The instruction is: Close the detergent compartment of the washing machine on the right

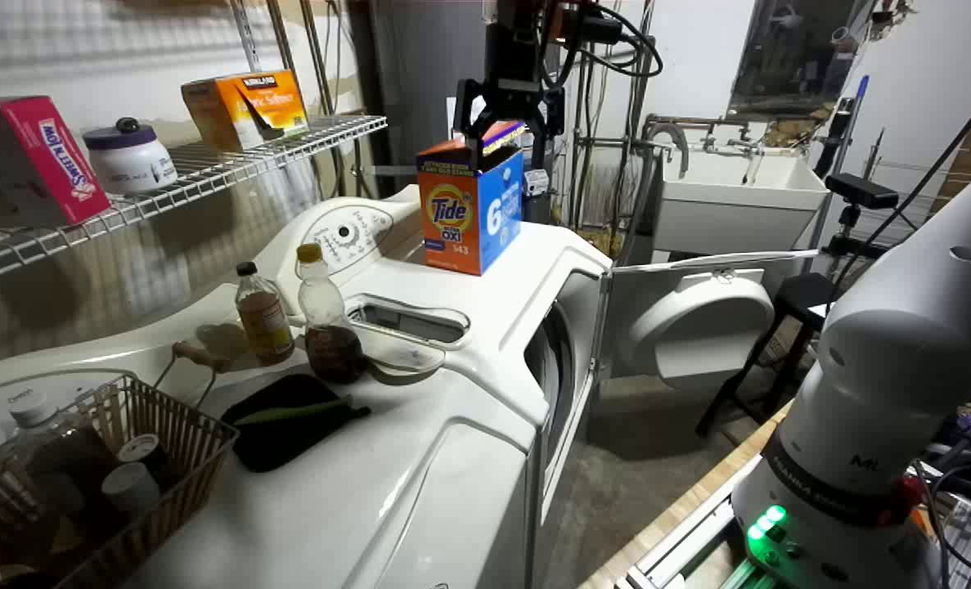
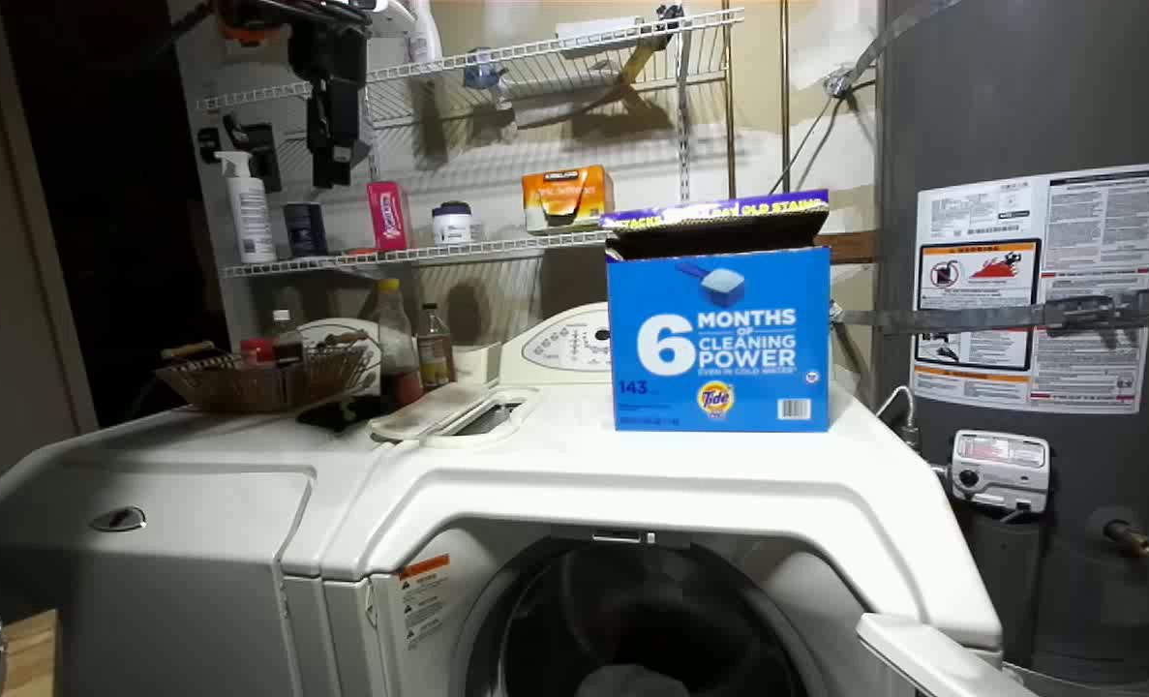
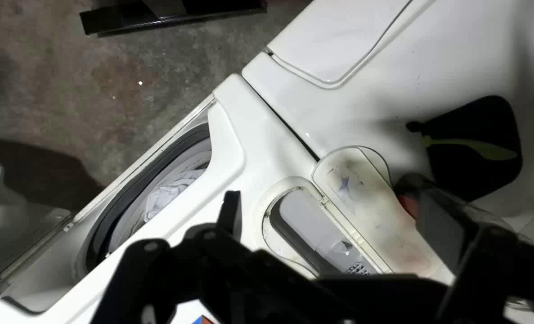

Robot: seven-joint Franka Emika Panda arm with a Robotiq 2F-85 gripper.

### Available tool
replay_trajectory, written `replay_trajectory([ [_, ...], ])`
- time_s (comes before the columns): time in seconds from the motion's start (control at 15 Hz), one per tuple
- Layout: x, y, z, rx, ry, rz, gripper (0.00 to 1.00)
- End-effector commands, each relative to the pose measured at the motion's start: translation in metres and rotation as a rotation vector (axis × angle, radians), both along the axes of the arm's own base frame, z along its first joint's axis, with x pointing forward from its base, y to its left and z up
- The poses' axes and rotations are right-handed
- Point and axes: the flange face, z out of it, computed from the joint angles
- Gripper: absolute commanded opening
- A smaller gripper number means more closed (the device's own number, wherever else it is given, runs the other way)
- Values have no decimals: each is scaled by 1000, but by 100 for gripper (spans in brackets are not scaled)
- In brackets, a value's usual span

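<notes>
The washing machine (image 1: pixel 485 335) has its detergent compartment (image 1: pixel 415 319) open on top. Its long rounded lid (image 1: pixel 403 357) is folded back toward the neighbouring machine. In an exterior view the compartment (image 2: pixel 487 416) and lid (image 2: pixel 417 416) also show. In the wrist view the grey inside of the compartment (image 3: pixel 311 225) is visible, with the stained lid (image 3: pixel 361 198) lying flat beside it. My gripper (image 1: pixel 507 162) is open and empty, high above the machine top. In the wrist view its spread fingers (image 3: pixel 332 202) frame the compartment and lid. In an exterior view it hangs at upper left (image 2: pixel 298 176).
A tall Tide box (image 1: pixel 475 217) stands on the washer beyond the compartment. Two bottles (image 1: pixel 321 315) (image 1: pixel 264 315) stand close behind the lid. A black mat (image 1: pixel 289 421), wire basket (image 1: pixel 166 446) and wall shelf (image 1: pixel 231 164) are nearby. The washer's front door (image 1: pixel 698 319) hangs open.
</notes>
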Motion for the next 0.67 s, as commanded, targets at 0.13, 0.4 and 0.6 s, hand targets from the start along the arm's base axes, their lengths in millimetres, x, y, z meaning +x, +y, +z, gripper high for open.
replay_trajectory([
  [0.13, 0, 0, 0, 0, 0, 0, 100],
  [0.4, 0, 0, 1, 0, 0, 0, 100],
  [0.6, 1, 8, -9, -25, -15, -16, 100],
])
